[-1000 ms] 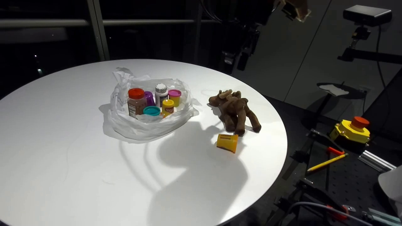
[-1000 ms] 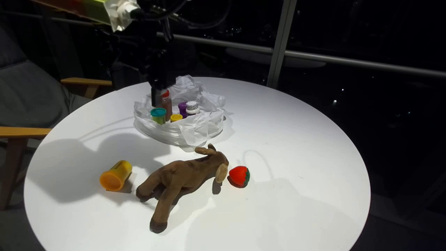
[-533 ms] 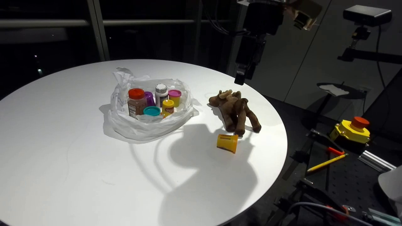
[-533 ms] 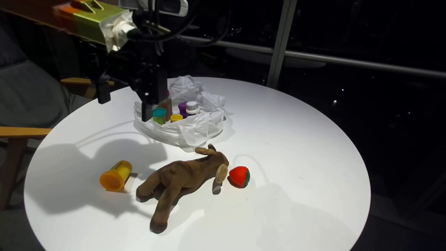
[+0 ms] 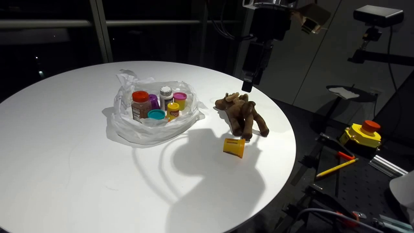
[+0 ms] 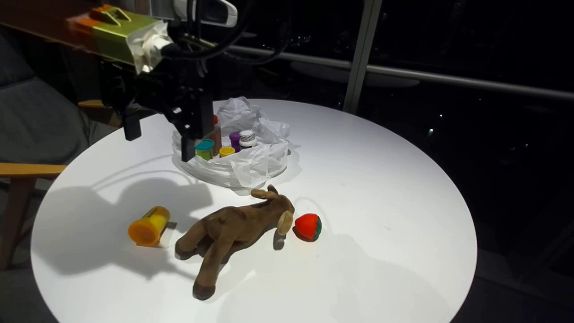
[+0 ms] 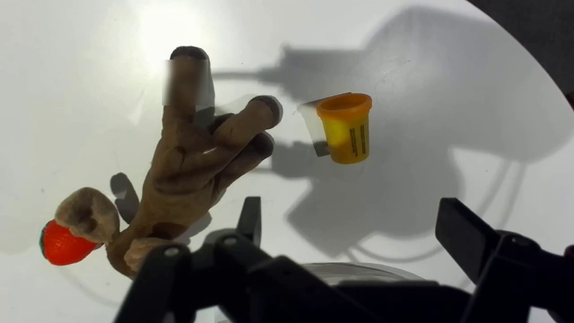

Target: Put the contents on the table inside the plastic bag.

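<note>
We are looking at a round white table (image 5: 48, 136) that is shining at one spot in the wrist view, with a broad grey shadow (image 5: 220, 187) falling across part of it. The white, crumpled plastic bag (image 5: 152, 133) is sitting open on this surface, and standing inside are a red-lidded jar (image 5: 141, 106), a purple container (image 5: 153, 101), a white-capped bottle (image 5: 166, 98), a teal-lidded tub (image 5: 156, 114), a yellow-lidded tub (image 5: 173, 112) and a pink-lidded tub (image 5: 180, 101). Outside it, an orange-yellow tub (image 7: 347, 134) is lying on its side near the feet of a brown plush animal (image 6: 237, 224), and a red strawberry (image 6: 307, 225) is resting just beside the animal's head; whether those two are touching, we are not managing to tell. Above the table the gripper (image 7: 350, 208) is hanging with its fingers (image 7: 249, 222) spread wide, and we are seeing white surface and shadow between them.

Around the table the room is lying in gloom. In both exterior views a window frame (image 6: 364, 54) is crossing dark glass (image 6: 484, 40), where small lights are gleaming. In an exterior view a grey chair (image 6: 40, 116) with wooden armrests (image 6: 33, 169) is standing beside the table; in an exterior view a pencil (image 5: 337, 167) is lying on a black perforated board (image 5: 359, 194), near a red-topped yellow box (image 5: 359, 136).
</note>
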### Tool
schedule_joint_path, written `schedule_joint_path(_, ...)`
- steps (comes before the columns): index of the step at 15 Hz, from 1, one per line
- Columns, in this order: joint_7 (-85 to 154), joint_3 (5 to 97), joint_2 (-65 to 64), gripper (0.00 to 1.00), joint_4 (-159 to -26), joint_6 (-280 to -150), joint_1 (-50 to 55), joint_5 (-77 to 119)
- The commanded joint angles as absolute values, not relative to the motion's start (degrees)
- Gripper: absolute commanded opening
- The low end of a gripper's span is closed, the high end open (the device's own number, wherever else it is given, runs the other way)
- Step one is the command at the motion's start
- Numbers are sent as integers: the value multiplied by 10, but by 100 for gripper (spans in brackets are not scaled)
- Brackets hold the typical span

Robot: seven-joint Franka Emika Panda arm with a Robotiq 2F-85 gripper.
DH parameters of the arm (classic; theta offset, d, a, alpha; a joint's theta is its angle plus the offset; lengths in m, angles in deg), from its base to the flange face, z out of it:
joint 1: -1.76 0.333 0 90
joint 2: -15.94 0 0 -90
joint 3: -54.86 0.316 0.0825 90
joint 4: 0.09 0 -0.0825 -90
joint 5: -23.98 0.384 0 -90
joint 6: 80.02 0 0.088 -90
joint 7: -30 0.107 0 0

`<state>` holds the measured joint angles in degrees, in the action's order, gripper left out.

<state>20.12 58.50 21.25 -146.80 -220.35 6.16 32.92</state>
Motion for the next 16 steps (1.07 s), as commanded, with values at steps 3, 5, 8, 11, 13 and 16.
schedule_joint_path(3,352,630,178,100,-1521,-2320,80,200)
schedule_joint_path(5,419,639,160,100,-1531,-2348,86,129)
schedule_joint_path(8,477,632,122,100,-1529,-2380,95,48)
schedule_joint_path(11,500,620,78,100,-1520,-2426,90,-7)
schedule_joint_path(13,507,608,49,100,-1514,-2456,92,-33)
schedule_joint_path(16,509,593,10,100,-1504,-2483,97,-53)
